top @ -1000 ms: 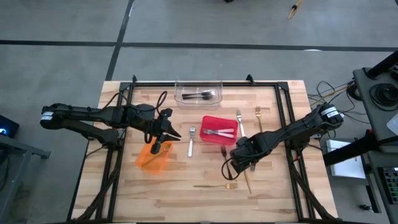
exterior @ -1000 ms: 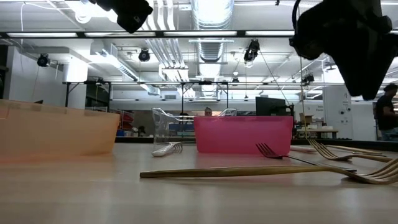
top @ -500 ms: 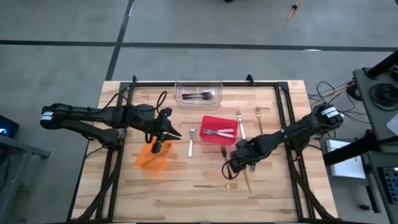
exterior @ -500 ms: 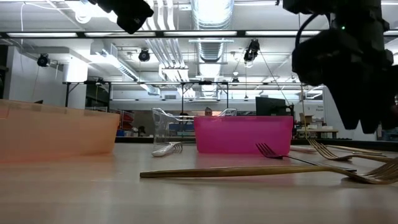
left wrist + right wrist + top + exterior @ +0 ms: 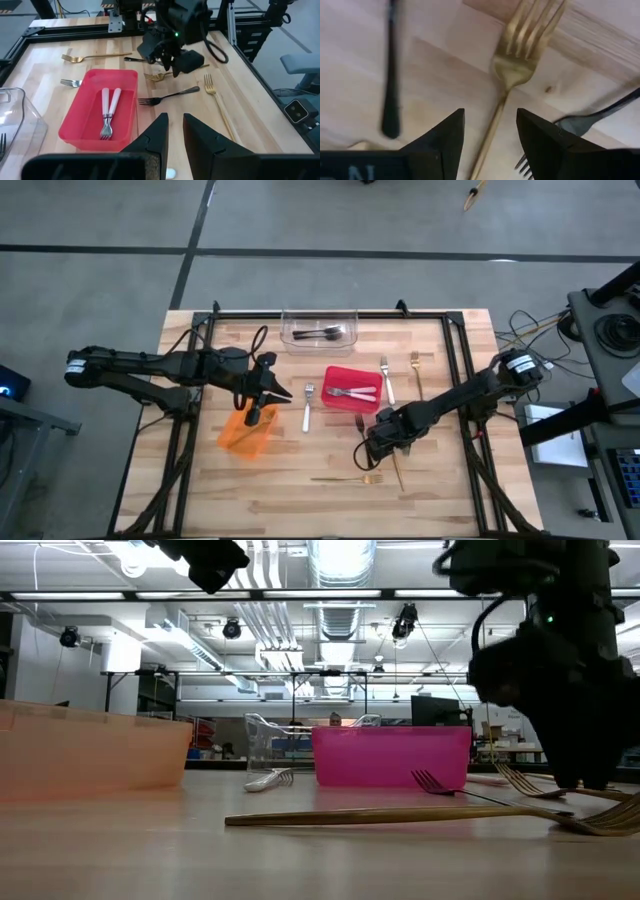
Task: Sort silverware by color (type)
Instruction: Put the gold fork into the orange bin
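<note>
My right gripper (image 5: 490, 114) is open and low over a gold fork (image 5: 520, 47) near the table's middle. Its fingers stand on either side of the fork's handle (image 5: 492, 127), with no touch that I can see. The high view shows this gripper (image 5: 385, 443) above that fork (image 5: 398, 467), and the low view shows it just above the tabletop (image 5: 585, 775). A black fork (image 5: 592, 119) and a black handle (image 5: 390, 75) lie beside it. My left gripper (image 5: 268, 395) hovers over the orange bin (image 5: 245, 432), its fingers (image 5: 160, 132) a narrow gap apart, holding nothing.
The red bin (image 5: 352, 388) holds two silver forks and the clear bin (image 5: 320, 330) holds black ones. Loose on the wood lie a silver fork (image 5: 307, 405), another silver fork (image 5: 385, 378), a gold fork (image 5: 415, 370) and a gold fork (image 5: 347, 478) near the near edge.
My right gripper has come down toward the table and drifted a little toward the near-left, ending low over the gold fork. The left arm and the forks have kept still.
</note>
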`<action>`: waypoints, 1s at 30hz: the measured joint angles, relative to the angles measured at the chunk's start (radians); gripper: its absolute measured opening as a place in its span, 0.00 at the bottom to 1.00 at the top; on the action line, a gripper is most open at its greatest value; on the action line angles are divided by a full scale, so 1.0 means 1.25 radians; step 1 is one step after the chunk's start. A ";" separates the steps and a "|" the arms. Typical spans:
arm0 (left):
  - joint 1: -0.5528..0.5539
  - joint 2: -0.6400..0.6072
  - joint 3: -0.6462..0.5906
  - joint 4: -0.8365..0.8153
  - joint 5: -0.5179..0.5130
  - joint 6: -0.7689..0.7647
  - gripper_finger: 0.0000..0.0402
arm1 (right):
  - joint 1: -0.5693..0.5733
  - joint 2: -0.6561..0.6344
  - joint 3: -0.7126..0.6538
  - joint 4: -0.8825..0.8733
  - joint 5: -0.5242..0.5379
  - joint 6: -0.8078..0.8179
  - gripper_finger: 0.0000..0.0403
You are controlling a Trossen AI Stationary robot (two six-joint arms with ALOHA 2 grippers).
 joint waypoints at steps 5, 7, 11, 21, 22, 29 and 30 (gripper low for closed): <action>0.000 0.000 0.000 0.002 0.000 0.000 0.10 | 0.000 0.035 0.005 -0.001 -0.001 -0.008 0.38; 0.000 0.000 0.000 0.006 0.000 0.000 0.10 | 0.000 0.038 0.005 -0.002 0.000 -0.012 0.35; 0.000 0.000 0.000 0.008 0.000 0.000 0.10 | 0.000 0.035 0.004 -0.008 0.005 -0.004 0.26; 0.000 0.000 0.000 0.016 0.000 0.000 0.10 | 0.000 0.032 0.002 -0.004 0.006 0.010 0.05; 0.000 0.000 0.000 0.016 0.000 0.000 0.10 | 0.000 0.032 0.002 -0.003 0.006 0.010 0.04; 0.000 0.000 0.000 0.016 0.000 0.000 0.10 | 0.000 0.031 0.002 0.005 0.000 0.014 0.03; 0.000 0.000 0.000 0.016 0.000 0.000 0.10 | 0.000 0.027 0.002 0.005 -0.002 0.012 0.03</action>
